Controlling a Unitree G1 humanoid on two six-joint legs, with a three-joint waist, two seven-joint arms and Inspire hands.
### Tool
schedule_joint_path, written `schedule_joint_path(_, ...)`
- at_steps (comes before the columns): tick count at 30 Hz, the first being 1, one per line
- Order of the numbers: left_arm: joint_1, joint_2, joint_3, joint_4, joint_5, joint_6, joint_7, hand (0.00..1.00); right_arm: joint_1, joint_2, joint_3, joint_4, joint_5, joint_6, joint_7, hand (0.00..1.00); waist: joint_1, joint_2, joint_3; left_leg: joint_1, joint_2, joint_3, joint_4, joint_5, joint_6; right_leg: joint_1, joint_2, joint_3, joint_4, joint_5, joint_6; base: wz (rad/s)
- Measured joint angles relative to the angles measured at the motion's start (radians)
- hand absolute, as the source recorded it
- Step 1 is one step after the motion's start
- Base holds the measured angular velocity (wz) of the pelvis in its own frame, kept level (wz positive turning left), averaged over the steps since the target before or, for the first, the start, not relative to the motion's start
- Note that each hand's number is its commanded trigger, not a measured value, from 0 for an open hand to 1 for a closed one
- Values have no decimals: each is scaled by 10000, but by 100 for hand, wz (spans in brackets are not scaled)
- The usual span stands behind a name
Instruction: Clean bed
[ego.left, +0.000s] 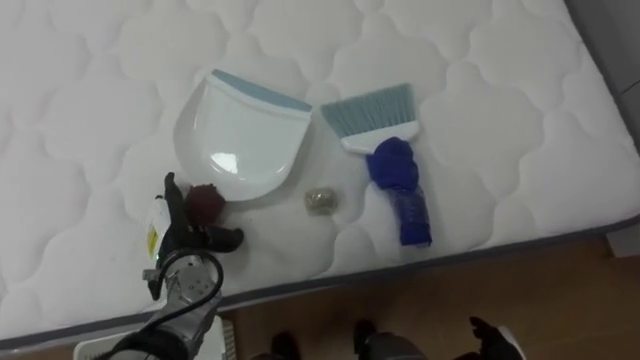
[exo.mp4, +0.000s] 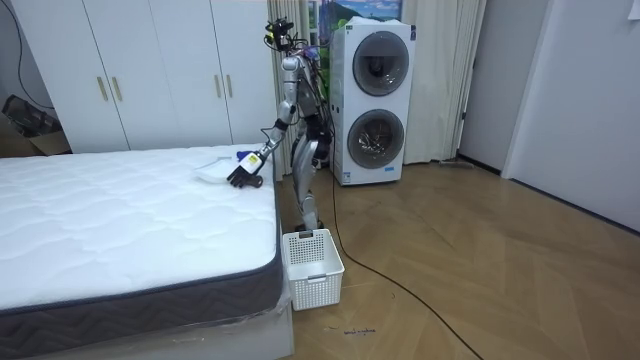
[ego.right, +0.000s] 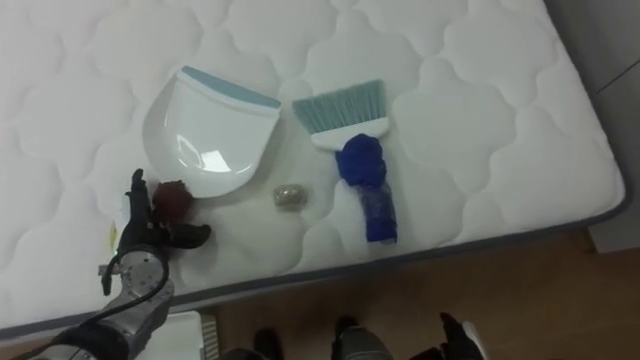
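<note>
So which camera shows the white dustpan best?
The left eye view: the dustpan lies whole on the mattress, seen from above. The right eye view shows much the same; the room view shows a small white sliver beside the left hand.

White quilted mattress (ego.left: 480, 170), blue brush (ego.left: 400, 172), perhaps dark-red ball (ego.left: 207, 200)

Bright even indoor light, soft glare on the dustpan (ego.left: 243, 135).

Watching remotely, I see a white basket (exo.mp4: 313, 266) on the wooden floor (exo.mp4: 480, 270). Two stacked washing machines (exo.mp4: 371, 103) stand by the curtain (exo.mp4: 447, 80), and white wardrobes (exo.mp4: 150, 75) line the far wall.
</note>
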Motion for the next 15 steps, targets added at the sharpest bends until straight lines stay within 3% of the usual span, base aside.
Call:
schedule_joint_path(1,0,2,0,32,0,73,-97,23,-1,4,-1,-5,0,25,1,0,-30,-2,1,-1,2,2,12,0,0,0,0,2,0,0,0,0)
schedule_joint_path(2,-1,5,2,67,0,125,-110,68,-3,4,-3,-25,1,56,1,0,-63,-4,1,-1,3,4,21,0,0,0,1,5,0,0,0,0)
schedule_joint_path(3,-1,11,2,81,0,133,-113,94,-3,4,-3,-45,2,84,1,0,-83,-5,2,0,4,6,22,0,0,0,-1,6,2,0,1,0)
schedule_joint_path(4,-5,32,2,108,-8,149,-130,100,-2,4,-3,-52,0,91,4,0,-119,-11,2,2,3,10,17,0,0,-2,0,6,3,0,1,0)
schedule_joint_path(9,-119,279,46,305,-219,186,-258,100,24,9,-2,-204,-48,176,14,0,-131,-96,4,-20,11,120,-11,-1,-1,-136,14,42,50,0,0,-7)
schedule_joint_path(11,-294,640,118,492,-286,221,-353,100,25,10,-2,-295,-49,234,25,0,-130,-94,3,-19,11,147,-19,-1,0,-149,8,44,53,3,-3,-2)
schedule_joint_path(15,-500,780,217,677,-300,395,-487,100,20,11,-3,-339,-50,235,41,0,-122,-91,2,-16,-7,146,-45,-3,3,-145,-14,34,44,5,1,0)
